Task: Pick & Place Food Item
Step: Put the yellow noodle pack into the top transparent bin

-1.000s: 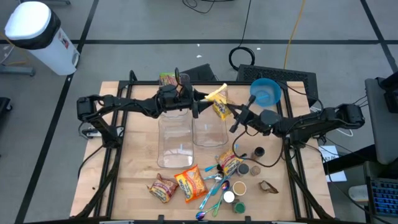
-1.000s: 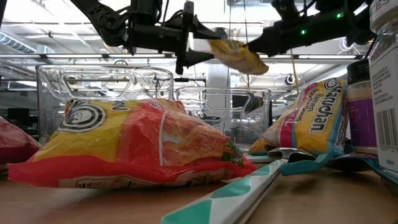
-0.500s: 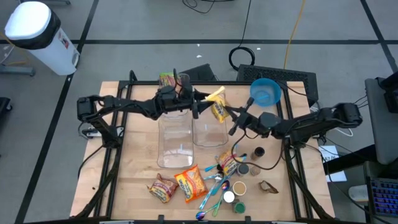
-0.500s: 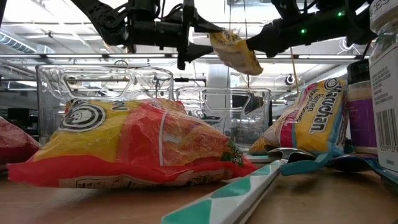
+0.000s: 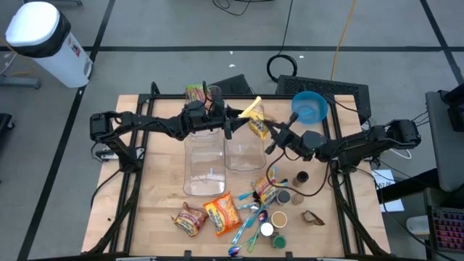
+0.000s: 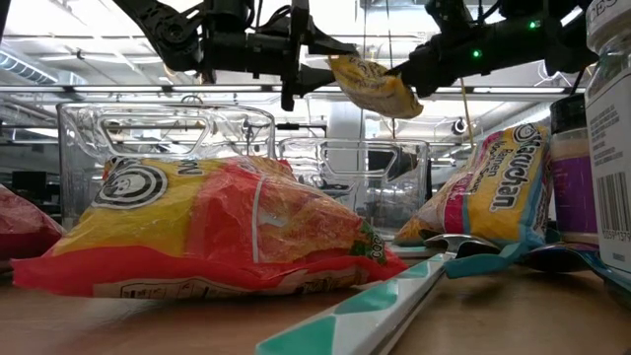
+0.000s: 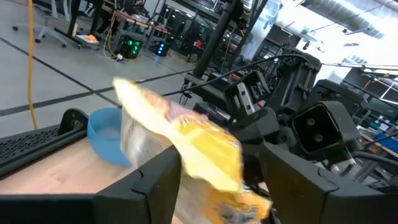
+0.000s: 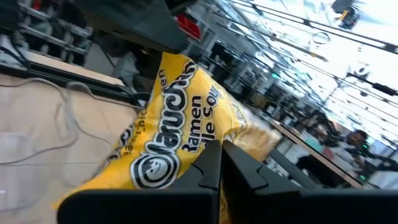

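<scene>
A yellow ramen packet (image 5: 254, 119) hangs in the air above the far rim of the right clear container (image 5: 243, 148). It also shows in the low view (image 6: 373, 84). My right gripper (image 5: 270, 136) reaches in from the table's right and is shut on the packet (image 8: 168, 143). My left gripper (image 5: 230, 123) comes from the left and is open. Its two fingers stand on either side of the packet's other end (image 7: 186, 130); whether they touch it, I cannot tell. A second clear container (image 5: 204, 156) stands beside the first. My right gripper pinches the packet's edge (image 8: 208, 134) between its two fingers, at the end toward the table's right. The fingers come roughly level from the right. The packet is lifted clear above the containers, tilted, its free end toward my left gripper.
Several food packets (image 5: 223, 212) lie near the front edge, with spoons (image 5: 250, 225) and small jars (image 5: 279, 217) to their right. A blue bowl (image 5: 310, 106) stands at the far right and a green packet (image 5: 196, 92) at the far edge. A cable loops by the jars.
My right gripper has stayed in place with the packet. The packet swung steeper, then came back more level, its free end now between the left gripper's fingers.
</scene>
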Motion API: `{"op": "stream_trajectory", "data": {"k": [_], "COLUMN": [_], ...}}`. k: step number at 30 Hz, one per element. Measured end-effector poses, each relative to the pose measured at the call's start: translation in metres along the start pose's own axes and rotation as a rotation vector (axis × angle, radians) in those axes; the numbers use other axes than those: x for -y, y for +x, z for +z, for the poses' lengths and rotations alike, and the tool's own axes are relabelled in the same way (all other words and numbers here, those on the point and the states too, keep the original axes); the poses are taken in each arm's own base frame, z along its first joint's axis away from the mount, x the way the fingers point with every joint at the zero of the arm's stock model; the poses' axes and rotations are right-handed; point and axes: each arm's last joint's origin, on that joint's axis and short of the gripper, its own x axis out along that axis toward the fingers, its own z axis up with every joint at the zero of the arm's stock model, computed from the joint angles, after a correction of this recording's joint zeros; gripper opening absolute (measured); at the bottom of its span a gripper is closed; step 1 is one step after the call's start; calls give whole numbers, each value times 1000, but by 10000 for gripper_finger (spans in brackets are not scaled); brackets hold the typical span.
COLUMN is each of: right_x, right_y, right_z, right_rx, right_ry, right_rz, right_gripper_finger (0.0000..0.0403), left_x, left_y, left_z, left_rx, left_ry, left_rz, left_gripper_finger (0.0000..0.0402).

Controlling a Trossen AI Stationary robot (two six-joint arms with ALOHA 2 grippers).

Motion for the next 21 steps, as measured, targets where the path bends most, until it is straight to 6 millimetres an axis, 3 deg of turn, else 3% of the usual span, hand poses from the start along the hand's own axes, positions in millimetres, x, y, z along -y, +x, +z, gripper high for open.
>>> {"op": "stream_trajectory", "data": {"k": [17, 21], "right_x": [1, 1], "right_y": [0, 0], "right_z": [4, 4], "right_rx": [45, 46], "right_ry": [30, 30], "right_rz": [10, 10], "right_gripper_finger": [0, 0], "left_x": [0, 0], "left_y": [0, 0], "left_z": [0, 0], "left_rx": [4, -2], "left_ry": [5, 57], "left_rz": [7, -9], "left_gripper_finger": [168, 135]}}
